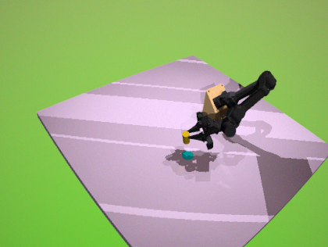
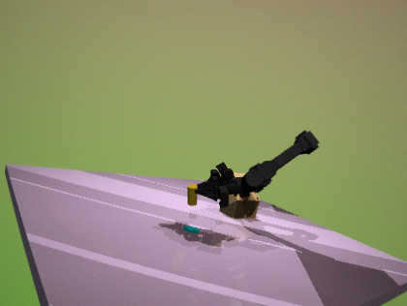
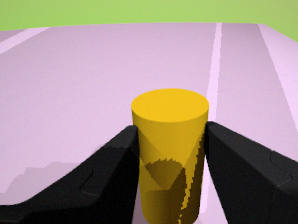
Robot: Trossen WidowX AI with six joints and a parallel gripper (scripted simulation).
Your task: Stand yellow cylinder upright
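Note:
The yellow tall cylinder is upright in the air, with its flat top facing up. My gripper is shut on its upper part, one finger on each side, and points nearly level. The cyan circle lies flat on the table in the arm's shadow, below the cylinder. A gap shows between the cylinder's bottom and the circle in the top and exterior views. The circle is not visible in the wrist view.
The pale purple table carries light stripes and dark shadows. A tan block stands by the arm's base, behind the gripper. The black arm reaches out and up to the right.

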